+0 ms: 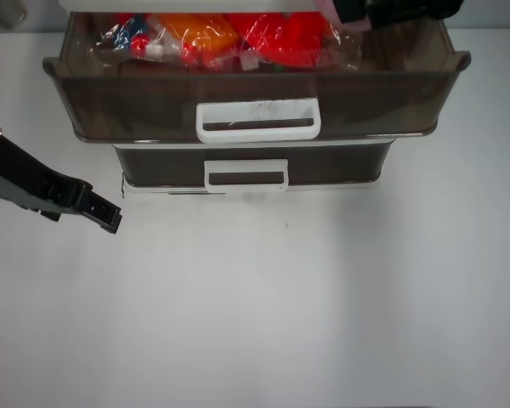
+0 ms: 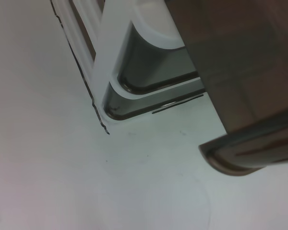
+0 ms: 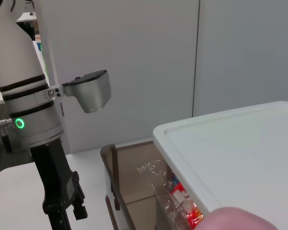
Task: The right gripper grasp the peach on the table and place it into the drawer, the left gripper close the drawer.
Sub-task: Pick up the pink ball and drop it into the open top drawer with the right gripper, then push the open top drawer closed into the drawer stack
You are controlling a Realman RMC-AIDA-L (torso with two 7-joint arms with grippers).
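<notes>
Head view: looks steeply down on desk (image 1: pixel 263 306) and open drawer (image 1: pixel 391 93). Left wrist view: very near the cabinet's base corner, low over the desk. Right wrist view: above the drawer, facing sideways toward the left arm (image 3: pixel 24 96). All three share the drawer.

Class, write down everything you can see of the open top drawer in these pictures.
The drawer is wide, of smoky-brown see-through plastic, pulled out past the closed drawer beneath it. Its white loop handle sits mid-front and bears dark smudges. Inside lie red and orange wrapped packets. The right tool hangs over its back right corner, with the pink peach showing there. The left tool waits on the table's left, apart from it.
</notes>
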